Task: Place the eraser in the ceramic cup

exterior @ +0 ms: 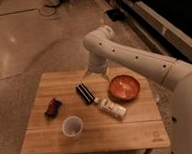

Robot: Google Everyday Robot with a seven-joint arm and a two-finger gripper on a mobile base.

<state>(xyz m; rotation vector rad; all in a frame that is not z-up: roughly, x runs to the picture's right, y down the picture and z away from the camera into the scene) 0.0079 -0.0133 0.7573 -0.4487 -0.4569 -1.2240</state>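
Note:
The eraser (84,93), a long black block with a lighter stripe, lies flat near the middle of the wooden table (104,137). The ceramic cup (72,126), small, white and without a handle, stands upright near the table's front left, apart from the eraser. My gripper (96,76) hangs from the white arm above the table's back middle, just behind and slightly right of the eraser. It is open and holds nothing.
A wide orange-red bowl (124,87) sits right of the eraser. A white bottle (111,108) lies on its side in front of the bowl. A small dark red-orange object (53,107) lies at the left. Tiled floor surrounds the table.

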